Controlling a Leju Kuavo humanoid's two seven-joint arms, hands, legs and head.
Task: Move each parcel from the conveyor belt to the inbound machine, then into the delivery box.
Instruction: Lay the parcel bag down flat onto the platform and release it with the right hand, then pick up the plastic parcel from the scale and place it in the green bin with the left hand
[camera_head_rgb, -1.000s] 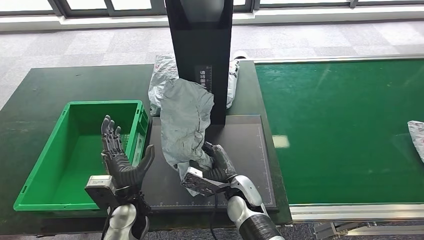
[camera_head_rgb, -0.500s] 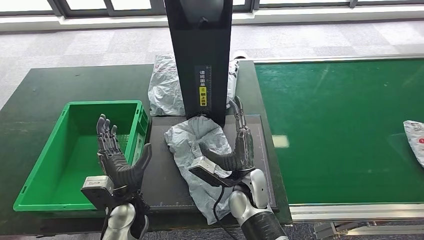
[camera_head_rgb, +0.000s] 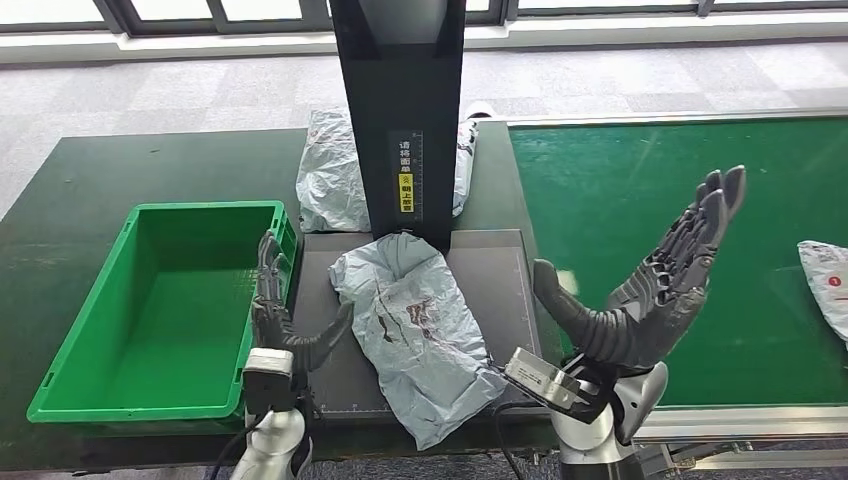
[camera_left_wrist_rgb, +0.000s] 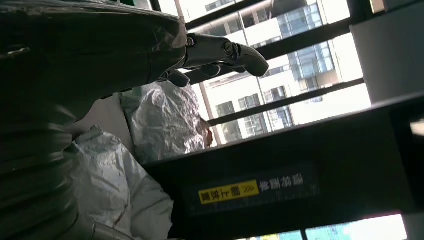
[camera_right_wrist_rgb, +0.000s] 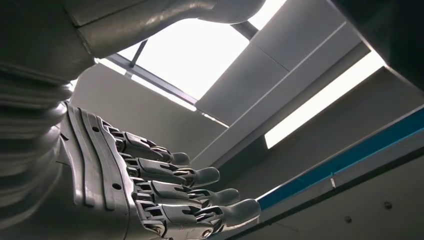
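Observation:
A crumpled grey parcel (camera_head_rgb: 415, 325) lies flat on the dark plate of the inbound machine (camera_head_rgb: 500, 275), below its black column (camera_head_rgb: 400, 110). My left hand (camera_head_rgb: 285, 320) stands open with its fingers up between the green delivery box (camera_head_rgb: 150, 300) and the parcel, close to the parcel's left edge; the left wrist view shows its fingers (camera_left_wrist_rgb: 220, 52) beside the grey parcel (camera_left_wrist_rgb: 107, 180). My right hand (camera_head_rgb: 650, 290) is raised, open and empty over the near edge of the green conveyor belt (camera_head_rgb: 690, 200); its fingers (camera_right_wrist_rgb: 175, 195) are spread. Another parcel (camera_head_rgb: 825, 270) lies at the belt's right edge.
A second grey bag (camera_head_rgb: 335, 180) lies behind the column on the dark table (camera_head_rgb: 120, 170). The delivery box holds nothing. The belt's metal frame (camera_head_rgb: 700, 420) runs along its near side.
My right hand let go of the parcel and swung right and up over the belt. The parcel dropped flat on the plate. My left hand moved right toward the parcel. The belt parcel slid slightly inward.

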